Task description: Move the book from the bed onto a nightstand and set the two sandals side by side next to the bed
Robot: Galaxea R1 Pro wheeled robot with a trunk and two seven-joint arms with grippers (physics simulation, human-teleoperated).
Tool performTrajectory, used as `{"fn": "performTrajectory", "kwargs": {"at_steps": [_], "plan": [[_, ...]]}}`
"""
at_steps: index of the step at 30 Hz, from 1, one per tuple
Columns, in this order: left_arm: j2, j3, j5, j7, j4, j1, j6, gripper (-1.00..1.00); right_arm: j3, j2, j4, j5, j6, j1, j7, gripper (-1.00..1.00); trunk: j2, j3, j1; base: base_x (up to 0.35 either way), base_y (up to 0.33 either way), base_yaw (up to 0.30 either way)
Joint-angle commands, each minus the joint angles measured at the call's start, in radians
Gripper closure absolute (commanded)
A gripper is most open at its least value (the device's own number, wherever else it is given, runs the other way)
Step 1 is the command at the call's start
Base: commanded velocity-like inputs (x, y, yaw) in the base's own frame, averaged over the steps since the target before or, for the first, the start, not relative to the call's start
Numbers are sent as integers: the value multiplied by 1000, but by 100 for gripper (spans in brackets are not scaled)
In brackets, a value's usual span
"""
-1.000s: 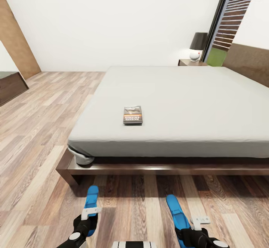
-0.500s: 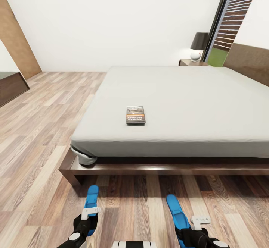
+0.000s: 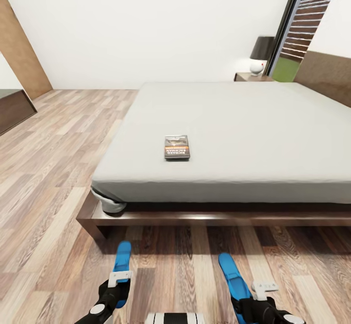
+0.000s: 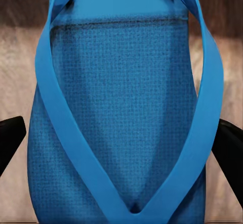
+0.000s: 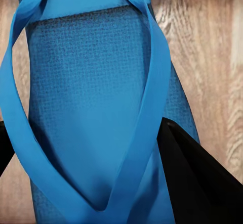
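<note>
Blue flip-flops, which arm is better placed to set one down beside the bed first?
Right, marginally. The right tool holds its bright blue flat flip-flop facing the middle of the dark wooden bed frame; the left tool holds the other flip-flop near the frame's corner.

A bright blue sandal (image 4: 121,118) is seen close up, its textured sole crossed by two smooth straps that meet in a V. A dark finger (image 4: 11,138) of the left gripper (image 4: 121,148) is seen at each side of it. Wood-plank floor (image 4: 17,67) lies beyond, darkening to brown farther off.
</note>
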Motion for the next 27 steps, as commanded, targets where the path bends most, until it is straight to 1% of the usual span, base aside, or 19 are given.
{"fn": "performTrajectory", "kwargs": {"at_steps": [1, 3, 12, 19, 27], "plan": [[0, -9, 4, 6, -1, 0, -2, 100, 1, -1, -8, -6, 8, 1, -6, 100, -1, -5, 0, 0, 0, 0], [1, -8, 4, 6, -1, 0, -1, 100, 1, -2, -22, -6, 16, 5, -6, 100, -1, -12, 1, 0, 0, 0], [2, -6, 5, 5, 0, -2, -2, 100, 1, -3, -32, -5, 22, 9, -6, 100, -3, -47, 5, 0, 0, 0], [2, 2, 8, 6, -2, -2, -5, 100, 1, -3, -32, 2, 24, 9, -7, 100, -3, -47, 5, 0, 0, 0], [2, 3, 7, 5, -2, -3, -5, 100, 1, -3, -32, 4, 24, 9, -7, 100, -5, -78, 9, 0, 0, 0]]}}
